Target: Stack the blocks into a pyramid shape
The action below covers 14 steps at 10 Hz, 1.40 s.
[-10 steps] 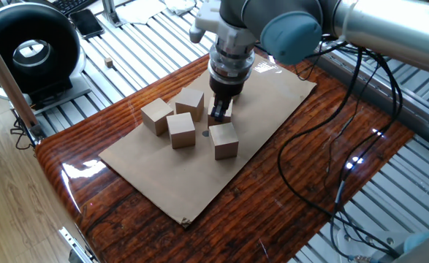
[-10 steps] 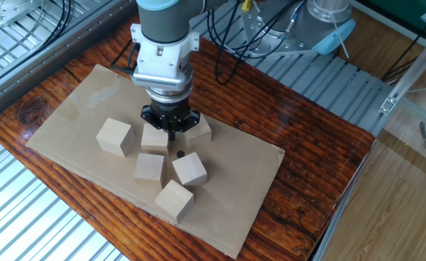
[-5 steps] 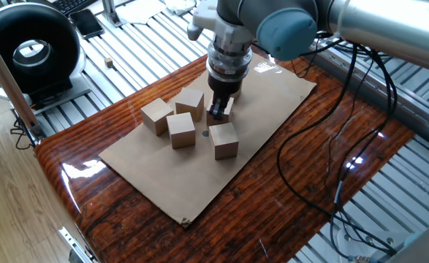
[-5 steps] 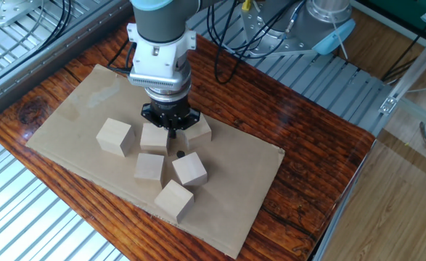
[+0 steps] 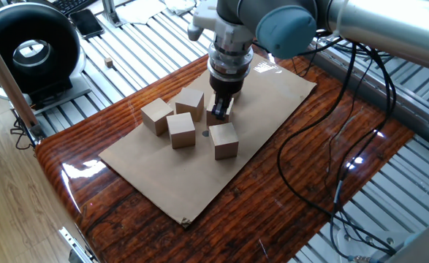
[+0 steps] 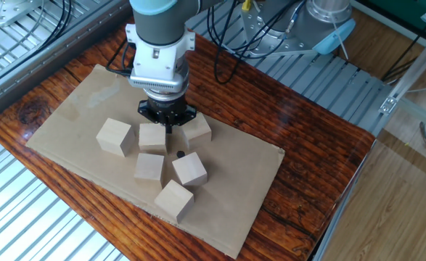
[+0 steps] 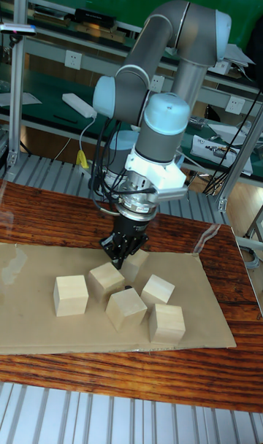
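Note:
Six light-tan wooden blocks lie scattered, none stacked, on a cardboard sheet (image 6: 75, 109). In the other fixed view they are at left (image 6: 115, 136), centre (image 6: 153, 138), right (image 6: 197, 130), and nearer the front (image 6: 149, 167), (image 6: 189, 168), (image 6: 173, 199). My gripper (image 6: 168, 127) points straight down over the gap between the centre and right blocks, fingertips together and holding nothing. The tall fixed view shows the gripper (image 7: 122, 253) just above a block (image 7: 134, 266), beside another block (image 7: 107, 280). In one fixed view the gripper (image 5: 220, 108) partly hides a block (image 5: 218, 116).
The cardboard rests on a glossy red-brown table (image 5: 287, 168). A small dark spot (image 6: 178, 153) marks the sheet. A black round device (image 5: 30, 51) and a tiny wooden cube (image 5: 109, 63) sit off the table. Cables (image 5: 331, 146) trail across the table's right side.
The gripper has hardly moved in the other fixed view. The blocks have not visibly moved.

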Tool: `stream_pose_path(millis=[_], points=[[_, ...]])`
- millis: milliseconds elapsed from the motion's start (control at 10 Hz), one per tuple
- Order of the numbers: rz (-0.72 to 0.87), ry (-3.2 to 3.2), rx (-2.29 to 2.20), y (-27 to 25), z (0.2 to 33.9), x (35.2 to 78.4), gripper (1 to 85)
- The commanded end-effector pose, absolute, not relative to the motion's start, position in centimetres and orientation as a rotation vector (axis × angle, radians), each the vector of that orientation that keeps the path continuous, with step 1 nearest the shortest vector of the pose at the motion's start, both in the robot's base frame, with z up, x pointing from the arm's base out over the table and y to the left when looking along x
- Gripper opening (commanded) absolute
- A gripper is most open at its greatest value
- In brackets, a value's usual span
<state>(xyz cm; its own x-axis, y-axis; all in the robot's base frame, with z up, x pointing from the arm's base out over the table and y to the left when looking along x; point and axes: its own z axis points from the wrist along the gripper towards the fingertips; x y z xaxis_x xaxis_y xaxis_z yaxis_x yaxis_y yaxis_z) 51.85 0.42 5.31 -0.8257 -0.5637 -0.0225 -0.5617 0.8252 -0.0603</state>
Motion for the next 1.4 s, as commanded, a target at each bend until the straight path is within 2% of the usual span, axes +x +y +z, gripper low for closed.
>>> stream_pose_path(millis=[0, 700, 900, 1000, 1100, 1300], points=[[-0.078, 2.934, -0.909, 0.4, 5.3, 52.9, 1.0], [-0.102, 2.840, -0.876, -1.1, 6.4, 58.1, 1.0], [-0.093, 2.856, -0.874, -1.5, 6.3, 57.9, 1.0], [-0.039, 2.881, -0.839, -0.7, 6.3, 57.1, 1.0], [0.129, 2.939, -0.714, 1.9, 6.2, 55.2, 1.0], [0.231, 2.974, -0.638, 4.0, 6.0, 53.1, 1.0]])
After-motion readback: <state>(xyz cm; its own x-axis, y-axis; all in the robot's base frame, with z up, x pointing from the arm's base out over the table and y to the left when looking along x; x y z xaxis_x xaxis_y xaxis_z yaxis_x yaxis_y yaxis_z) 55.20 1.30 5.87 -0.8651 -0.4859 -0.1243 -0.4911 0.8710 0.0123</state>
